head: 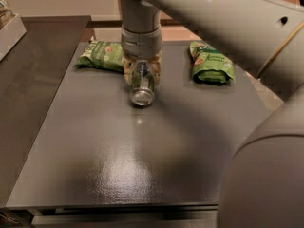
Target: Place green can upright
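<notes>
Arm [228, 18] filled upper right, cut off by frame. Table [118, 175] was dark and glossy. Left bag [100, 56] and right bag [211, 63] lay at the back. Gripper [141, 74] hung between bags, fingers [127, 71] clamped on green can [142, 87]. Can's long axis was tilted, silver end toward camera, far end hidden in gripper.

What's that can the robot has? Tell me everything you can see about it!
The can is small, dark green metal with a shiny silver end facing the camera. It is not upright: it leans, silver end down and forward. The gripper, right above it, grips it between two pale fingers, one each side. It is low over the grey table, near the back, between two green bags. Whether it touches the table I cannot tell.
</notes>
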